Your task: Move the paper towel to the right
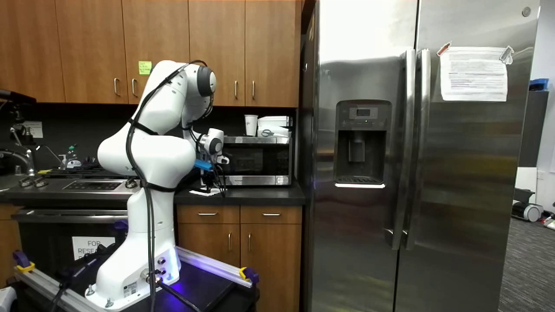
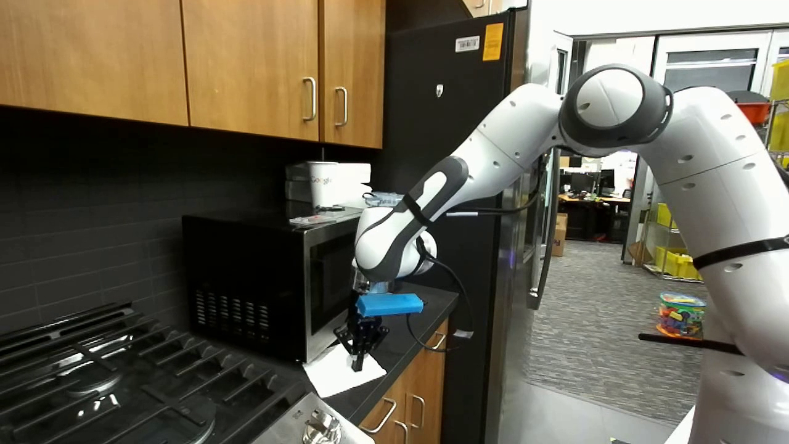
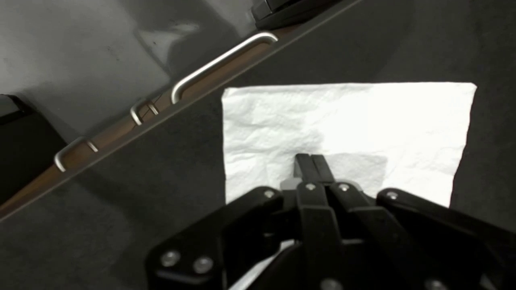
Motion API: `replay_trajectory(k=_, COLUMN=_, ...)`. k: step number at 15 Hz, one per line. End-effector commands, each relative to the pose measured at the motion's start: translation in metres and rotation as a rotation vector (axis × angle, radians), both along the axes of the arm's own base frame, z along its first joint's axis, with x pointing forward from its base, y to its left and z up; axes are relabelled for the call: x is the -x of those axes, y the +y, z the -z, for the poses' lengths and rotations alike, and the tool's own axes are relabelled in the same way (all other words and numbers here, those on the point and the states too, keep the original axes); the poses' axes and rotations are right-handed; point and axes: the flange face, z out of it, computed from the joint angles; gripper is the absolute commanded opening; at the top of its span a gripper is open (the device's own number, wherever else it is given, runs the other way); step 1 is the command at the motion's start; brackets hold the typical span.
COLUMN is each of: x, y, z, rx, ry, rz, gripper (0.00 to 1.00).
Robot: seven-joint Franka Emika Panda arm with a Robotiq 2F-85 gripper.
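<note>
In the wrist view the black Robotiq pincer point(image 3: 309, 155) has its two fingers point(image 3: 305, 169) pressed together, nothing visible between them, over a white paper towel point(image 3: 395, 117) lying flat on the dark desk point(image 3: 169, 161) (whether the tips bear on it, I cannot tell). If the towel is to be dragged by pressure, as those joined fingers suggest, tips riding too high would merely skim it, while too much downward force could crumple or tear such thin paper. Contact away from its middle might swivel it instead of carrying it along, and the microwave oven point(image 2: 265, 277), near the towel in an exterior view, would leave the wrist little room to stray. The Franka Panda arm point(image 2: 518, 129) stands on its base point(image 1: 134, 264), bent at a high elbow and slanting down to the desk, its wrist in front of the microwave oven and the pincer pointing downward, between the gas range point(image 2: 154, 376) and the stainless-steel refrigerator point(image 1: 360, 242).
</note>
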Motion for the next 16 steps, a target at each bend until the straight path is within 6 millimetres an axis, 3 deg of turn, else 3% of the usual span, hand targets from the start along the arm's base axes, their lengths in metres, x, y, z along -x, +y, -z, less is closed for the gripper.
replay_trajectory(k=1, x=-0.004, y=-0.023, z=-0.009, rx=0.019, ry=-0.002, rz=0.054, gripper=0.00)
replay_trajectory(k=16, x=-0.040, y=-0.138, z=-0.015, rx=0.036, ry=-0.021, rz=0.244, gripper=0.00)
